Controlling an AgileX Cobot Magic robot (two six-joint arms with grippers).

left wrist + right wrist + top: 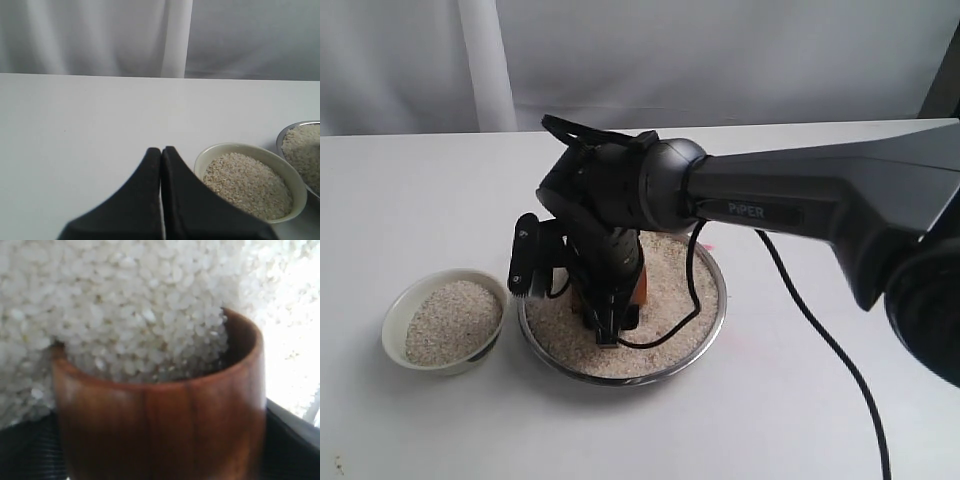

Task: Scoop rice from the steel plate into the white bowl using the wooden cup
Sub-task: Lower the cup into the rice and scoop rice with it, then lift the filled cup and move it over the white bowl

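Now our right pincer grips the wooden cup, dipped in rice; our left pincer is closed, empty.

About midway between the left and right edges of the worktop, well forward of the far edge: steel plate, with rice spread in it. Just left of the plate, toward the left edge: white bowl, likewise with rice in it, contact between the two rims impossible to tell. Near the middle of the plate, tipped into the rice, grains in its mouth: wooden cup, gripped by the right pincer; left pincer over bare worktop near the bowl.
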